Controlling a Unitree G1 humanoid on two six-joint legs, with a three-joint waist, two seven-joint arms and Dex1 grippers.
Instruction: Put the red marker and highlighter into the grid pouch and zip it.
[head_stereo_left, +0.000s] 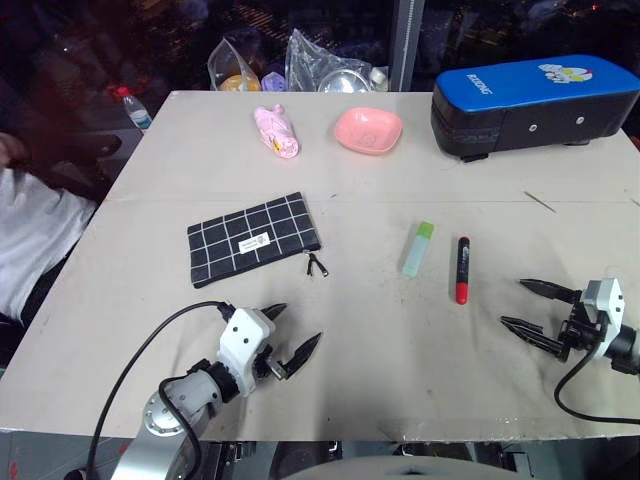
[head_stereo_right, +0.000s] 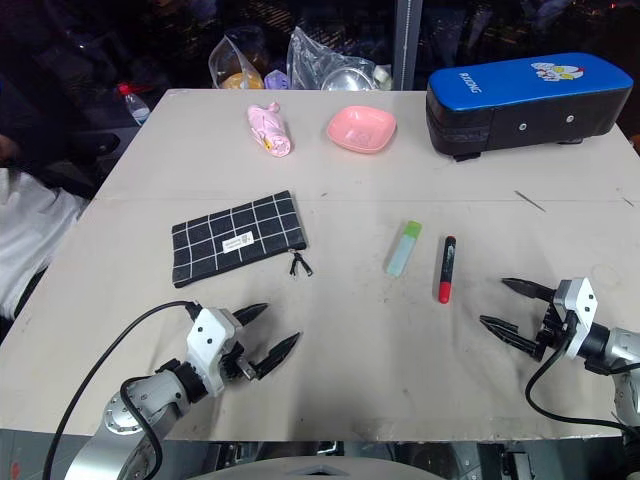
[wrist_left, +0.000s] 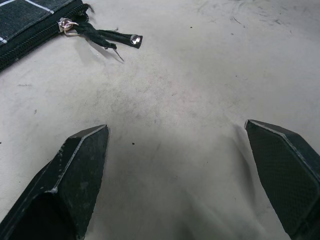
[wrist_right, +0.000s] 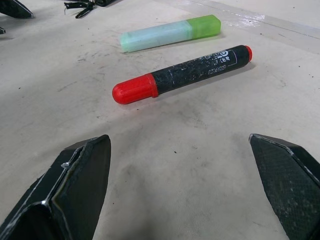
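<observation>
The grid pouch (head_stereo_left: 255, 240) lies flat left of the middle of the beige table (head_stereo_left: 380, 340), with its black zipper pull (head_stereo_left: 317, 265) trailing onto the tabletop at the pouch's right end. To its right, well apart from it, the highlighter (head_stereo_left: 418, 249) and the red marker (head_stereo_left: 462, 269) lie side by side without touching, the highlighter nearer the pouch. The left gripper (head_stereo_left: 296, 333) hovers near the front edge just below the pouch, fingers spread wide and holding nothing; the right gripper (head_stereo_left: 527, 306) sits to the right of the marker, likewise spread and empty. The head views take in the far side of the table: a blue-and-black hard case (head_stereo_left: 535, 105), a pink bowl (head_stereo_left: 368, 130) and a pink crumpled item (head_stereo_left: 277, 132). The left wrist view gives the pouch's zipper end and the pull's metal ring (wrist_left: 66, 26) close up. The right wrist view shows white lettering on the marker's black barrel (wrist_right: 200, 67), too scuffed to read, and its red cap toward the gripper.
</observation>
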